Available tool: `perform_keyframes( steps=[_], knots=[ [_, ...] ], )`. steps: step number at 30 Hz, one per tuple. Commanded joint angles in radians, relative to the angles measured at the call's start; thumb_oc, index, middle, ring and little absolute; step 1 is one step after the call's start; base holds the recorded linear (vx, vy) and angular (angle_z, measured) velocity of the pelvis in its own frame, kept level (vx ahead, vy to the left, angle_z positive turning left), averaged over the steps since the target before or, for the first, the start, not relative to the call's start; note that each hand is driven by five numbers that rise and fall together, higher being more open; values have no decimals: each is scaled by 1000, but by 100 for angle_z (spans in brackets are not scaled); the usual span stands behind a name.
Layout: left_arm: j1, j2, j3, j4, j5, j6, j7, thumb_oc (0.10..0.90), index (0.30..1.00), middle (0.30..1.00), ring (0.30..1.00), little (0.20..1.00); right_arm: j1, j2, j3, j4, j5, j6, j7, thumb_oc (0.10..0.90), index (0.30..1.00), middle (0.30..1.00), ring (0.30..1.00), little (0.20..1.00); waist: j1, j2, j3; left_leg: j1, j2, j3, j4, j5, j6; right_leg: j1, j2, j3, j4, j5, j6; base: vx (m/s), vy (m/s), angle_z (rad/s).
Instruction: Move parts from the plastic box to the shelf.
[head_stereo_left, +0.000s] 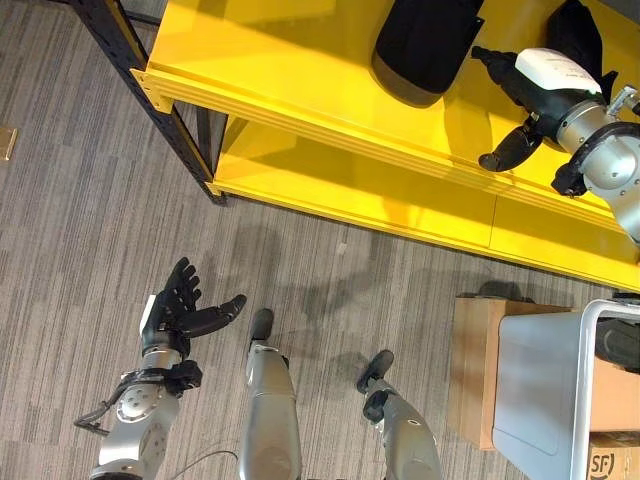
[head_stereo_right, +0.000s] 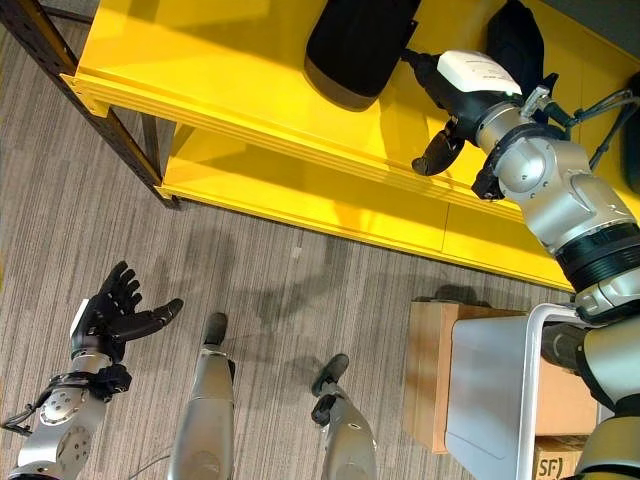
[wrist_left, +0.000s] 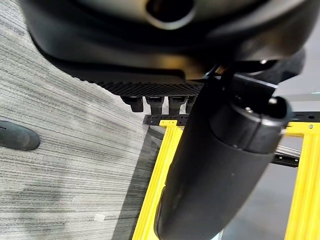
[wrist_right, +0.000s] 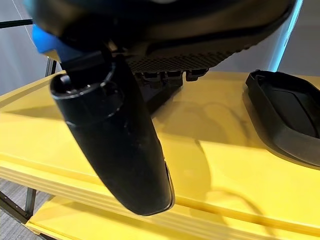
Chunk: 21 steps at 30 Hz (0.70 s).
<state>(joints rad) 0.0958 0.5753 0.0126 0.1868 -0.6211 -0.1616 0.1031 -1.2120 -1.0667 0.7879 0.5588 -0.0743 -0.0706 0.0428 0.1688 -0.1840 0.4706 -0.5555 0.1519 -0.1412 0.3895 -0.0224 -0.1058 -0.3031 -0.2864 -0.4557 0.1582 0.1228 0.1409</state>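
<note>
The right hand (head_stereo_right: 470, 80) is hovering over the yellow shelf (head_stereo_right: 230, 60), fingers released, beside a black part (head_stereo_right: 355, 40). The left hand (head_stereo_left: 180, 305) is hanging open-fingered over the floor. Legible writing, "SF", is showing on a cardboard box.

The right hand (wrist_right: 150, 45) takes up the upper part of the right wrist view, its dark thumb (wrist_right: 117, 145) standing out large and straight, with a row of short fingertips (wrist_right: 167, 75) showing past the textured palm. The fingers look straight and hold nothing. Beyond them lies the yellow shelf (wrist_right: 220, 165), its top board bare under the hand, with a lower yellow board showing beneath its front edge. A black part (wrist_right: 287, 117) with a raised rim rests on the shelf, well apart from the hand.
</note>
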Motion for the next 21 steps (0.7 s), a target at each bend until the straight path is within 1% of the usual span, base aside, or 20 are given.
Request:
perform_keyframes(
  steps=[1, 6, 7, 8, 9, 10, 17, 18, 20, 21],
  knots=[
    [22, 48, 57, -63, 22, -91, -3, 900, 1000, 1000, 1000, 1000, -37, -62, -96, 7, 35, -14, -71, 900, 1000, 1000, 1000, 1000, 2, -17, -54, 3, -23, 17, -63, 13, 58, 123, 24, 72, 157, -158, 20, 0, 0, 0],
    [29, 43, 63, -65, 23, -90, -1, 900, 1000, 1000, 1000, 1000, -33, -63, -101, 0, 29, -14, -72, 900, 1000, 1000, 1000, 1000, 4, -21, -55, 3, -23, 19, -67, 13, 59, 125, 26, 71, 152, -151, 21, 17, -10, 0],
    [33, 44, 67, -63, 22, -90, 0, 900, 1000, 1000, 1000, 1000, -37, -60, -96, 3, 28, -13, -72, 900, 1000, 1000, 1000, 1000, 6, -23, -56, 11, -22, 12, -62, -14, 52, 132, 30, 80, 157, -167, 29, 0, 0, 0],
    [33, 45, 67, -66, 21, -91, 0, 900, 1000, 1000, 1000, 1000, -38, -59, -96, 7, 27, -11, -72, 900, 1000, 1000, 1000, 1000, 8, -22, -52, 1, -25, 17, -63, 11, 60, 125, 27, 70, 154, -150, 21, 0, 0, 0],
    [35, 45, 67, -68, 22, -90, -1, 900, 1000, 1000, 1000, 1000, -40, -54, -91, 16, 25, -10, -70, 900, 1000, 1000, 1000, 1000, 10, -22, -52, 0, -25, 17, -61, 10, 61, 125, 27, 68, 155, -150, 22, 0, 0, 0],
    [36, 44, 67, -67, 22, -90, -1, 900, 1000, 1000, 1000, 1000, -40, -53, -90, 15, 25, -11, -70, 900, 1000, 1000, 1000, 1000, 8, -24, -55, 10, -23, 11, -59, -15, 53, 132, 30, 79, 159, -167, 29, 81, -33, 1],
    [37, 48, 73, -67, 25, -90, 5, 900, 1000, 1000, 1000, 1000, -36, -39, -81, 16, 15, -6, -65, 900, 1000, 1000, 1000, 1000, 16, -30, -50, 5, -26, 8, -60, -14, 54, 134, 33, 76, 155, -163, 30, 3, -2, 1],
    [37, 48, 73, -68, 25, -90, 5, 900, 1000, 1000, 1000, 1000, -36, -39, -82, 17, 15, -5, -65, 900, 1000, 1000, 1000, 1000, 18, -28, -47, -5, -29, 14, -62, 11, 62, 128, 29, 65, 150, -146, 22, -51, 23, 0],
    [39, 49, 77, -72, 24, -91, 7, 900, 1000, 1000, 1000, 1000, -40, -32, -78, 7, 9, -4, -63, 900, 1000, 1000, 1000, 1000, 23, -28, -43, -7, -30, 13, -62, 12, 62, 125, 29, 65, 152, -147, 21, 21, -5, 1],
    [39, 48, 78, -71, 24, -91, 7, 900, 1000, 1000, 1000, 1000, -39, -31, -77, 6, 9, -4, -63, 900, 1000, 1000, 1000, 1000, 21, -31, -46, 2, -28, 7, -60, -13, 54, 132, 33, 76, 157, -164, 29, 0, 0, 0]
  ],
)
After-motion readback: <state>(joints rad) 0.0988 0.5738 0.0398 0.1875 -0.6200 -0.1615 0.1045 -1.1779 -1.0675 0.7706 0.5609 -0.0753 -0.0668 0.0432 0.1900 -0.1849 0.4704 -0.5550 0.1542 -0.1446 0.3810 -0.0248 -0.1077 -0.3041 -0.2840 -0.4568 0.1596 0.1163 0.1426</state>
